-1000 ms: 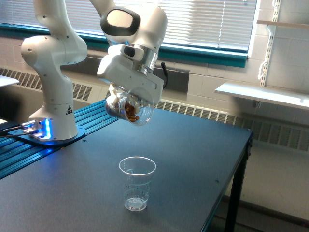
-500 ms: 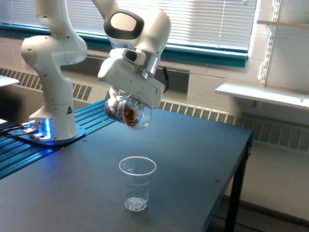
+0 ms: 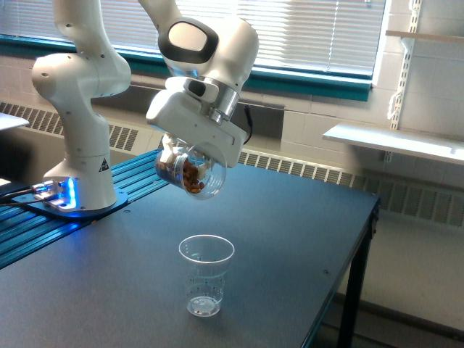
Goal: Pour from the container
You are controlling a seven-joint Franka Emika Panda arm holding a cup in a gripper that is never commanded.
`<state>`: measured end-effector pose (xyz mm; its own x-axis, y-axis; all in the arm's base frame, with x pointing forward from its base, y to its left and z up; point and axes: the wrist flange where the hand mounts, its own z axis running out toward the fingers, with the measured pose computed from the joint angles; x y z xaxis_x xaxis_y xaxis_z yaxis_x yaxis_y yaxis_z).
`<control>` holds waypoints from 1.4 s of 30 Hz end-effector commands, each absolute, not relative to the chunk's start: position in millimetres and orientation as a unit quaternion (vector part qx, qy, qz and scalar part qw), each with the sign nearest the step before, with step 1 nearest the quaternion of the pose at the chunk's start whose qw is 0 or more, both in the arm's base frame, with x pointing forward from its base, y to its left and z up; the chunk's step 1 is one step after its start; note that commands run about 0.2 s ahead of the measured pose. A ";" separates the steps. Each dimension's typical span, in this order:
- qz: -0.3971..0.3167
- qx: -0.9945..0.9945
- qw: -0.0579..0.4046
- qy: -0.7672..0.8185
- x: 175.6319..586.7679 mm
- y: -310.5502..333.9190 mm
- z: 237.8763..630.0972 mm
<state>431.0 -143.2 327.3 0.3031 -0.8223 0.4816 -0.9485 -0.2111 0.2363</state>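
Since the earlier frame, container (image 3: 191,171) has been shifted slightly toward the exterior view's left. It is held clamped in gripper (image 3: 174,157), tipped mouth-down, brown pieces inside, above and apart from cup (image 3: 205,274) on table (image 3: 304,239)

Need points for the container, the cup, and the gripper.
container (image 3: 194,176), exterior view, on its clear side wall over the brown contents.
cup (image 3: 206,279), exterior view, mid-wall below the rim.
gripper (image 3: 174,154), exterior view, between the fingertips at the container.
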 end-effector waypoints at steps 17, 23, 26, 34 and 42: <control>0.107 0.765 0.266 -0.577 445.2 -143.6 325.8; 0.104 0.760 0.274 -0.580 449.6 -139.2 325.5; 0.098 0.761 0.276 -0.579 449.7 -139.8 325.6; 0.087 0.757 0.286 -0.581 449.0 -134.7 324.4; 0.082 0.756 0.287 -0.582 446.9 -132.6 323.3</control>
<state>445.4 -136.3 320.9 0.3055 -0.8334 0.4605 -0.9289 -0.1547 0.3364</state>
